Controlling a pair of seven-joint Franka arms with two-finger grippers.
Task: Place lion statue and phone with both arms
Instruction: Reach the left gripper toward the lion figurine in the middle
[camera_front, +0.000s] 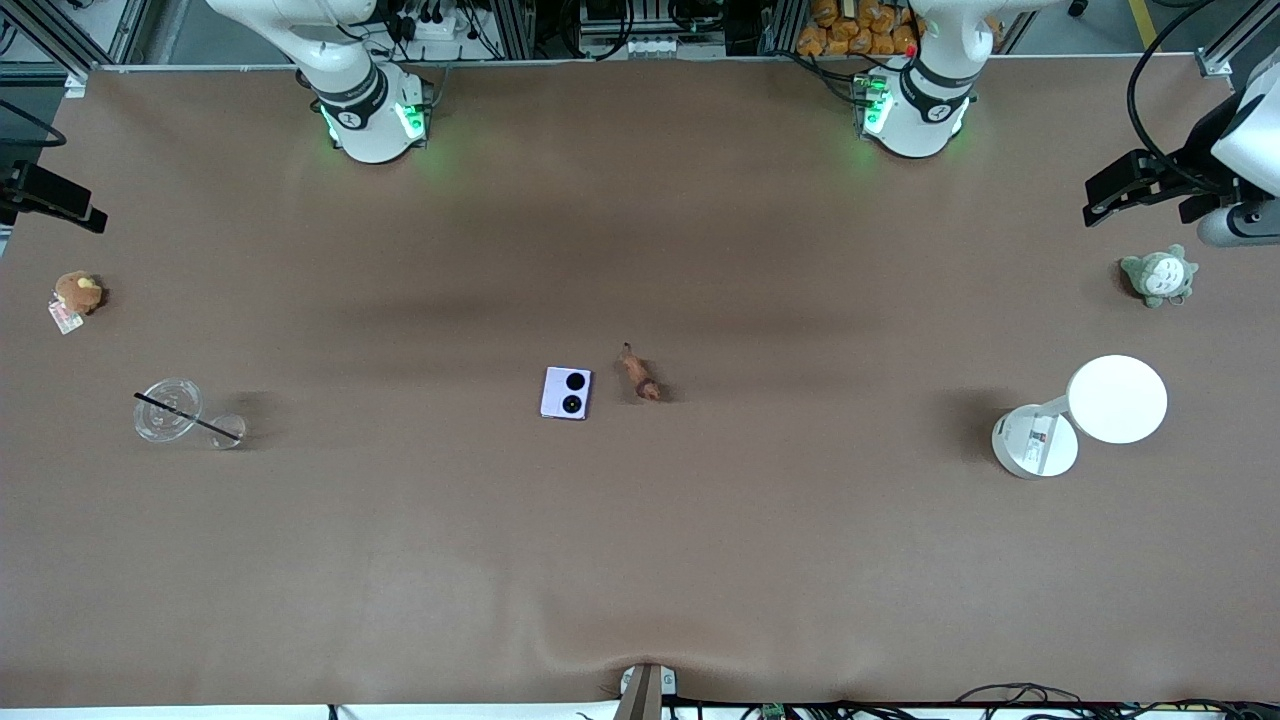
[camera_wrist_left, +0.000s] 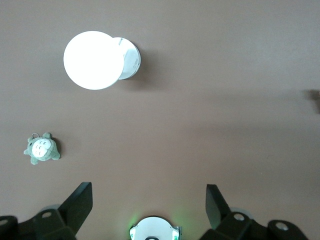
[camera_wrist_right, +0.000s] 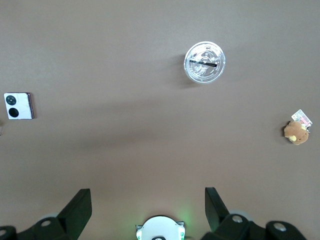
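Observation:
The lion statue (camera_front: 640, 376), tiny and orange-brown, lies on the brown table near its middle. The pale lilac phone (camera_front: 566, 393) lies flat beside it toward the right arm's end, its two black circles facing up. The phone also shows in the right wrist view (camera_wrist_right: 18, 106). My left gripper (camera_front: 1120, 190) is high over the left arm's end of the table, open and empty (camera_wrist_left: 149, 200). My right gripper (camera_front: 55, 198) is high over the right arm's end, open and empty (camera_wrist_right: 148, 200). Both are far from the lion statue and the phone.
A grey-green plush (camera_front: 1158, 276) and a white round-topped stand (camera_front: 1117, 399) sit at the left arm's end. A round brown plush with a tag (camera_front: 77, 293) and a clear cup with a black straw (camera_front: 168, 410) sit at the right arm's end.

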